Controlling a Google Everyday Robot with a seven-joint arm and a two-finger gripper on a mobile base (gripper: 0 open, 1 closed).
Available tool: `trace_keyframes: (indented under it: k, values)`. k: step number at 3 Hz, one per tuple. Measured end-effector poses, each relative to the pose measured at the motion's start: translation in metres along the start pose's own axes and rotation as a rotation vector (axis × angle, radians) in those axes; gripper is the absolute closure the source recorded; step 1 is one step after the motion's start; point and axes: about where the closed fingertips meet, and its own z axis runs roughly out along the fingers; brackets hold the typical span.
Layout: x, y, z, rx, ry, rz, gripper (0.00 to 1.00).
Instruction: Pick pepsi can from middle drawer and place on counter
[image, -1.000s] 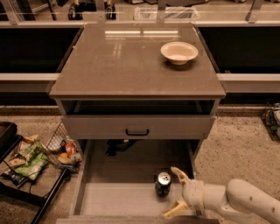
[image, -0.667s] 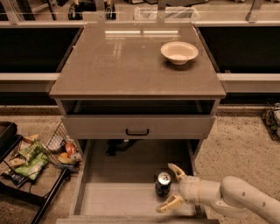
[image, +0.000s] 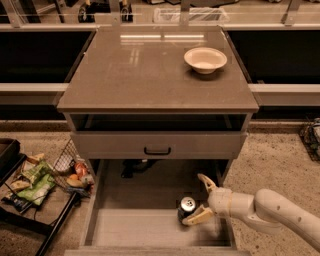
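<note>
The pepsi can (image: 187, 207), dark with a shiny silver top, stands upright on the pale floor of the open middle drawer (image: 140, 227), right of its middle. My gripper (image: 201, 199) reaches in from the right on a cream arm, open, with one finger (image: 206, 182) behind the can and the other (image: 197, 217) in front of it, close around its right side. The counter (image: 145, 75) is the glossy grey-brown top of the cabinet above.
A cream bowl (image: 205, 59) sits on the counter at the back right. A shut drawer front with a black handle (image: 157, 150) hangs over the open drawer. A wire basket of snack packs (image: 47, 175) stands on the floor to the left.
My gripper has moved toward the back, beside the can, so its fingers now bracket the can's right side. The can has not moved.
</note>
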Motion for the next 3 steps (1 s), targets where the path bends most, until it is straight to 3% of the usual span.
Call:
trace_keyframes:
  k: [1, 2, 3]
  values:
    - [0.018, -0.007, 0.007, -0.002, 0.029, 0.011, 0.0]
    - [0.04, 0.001, 0.017, -0.023, 0.059, 0.034, 0.0]
    - [0.056, 0.01, 0.021, -0.037, 0.072, 0.058, 0.18]
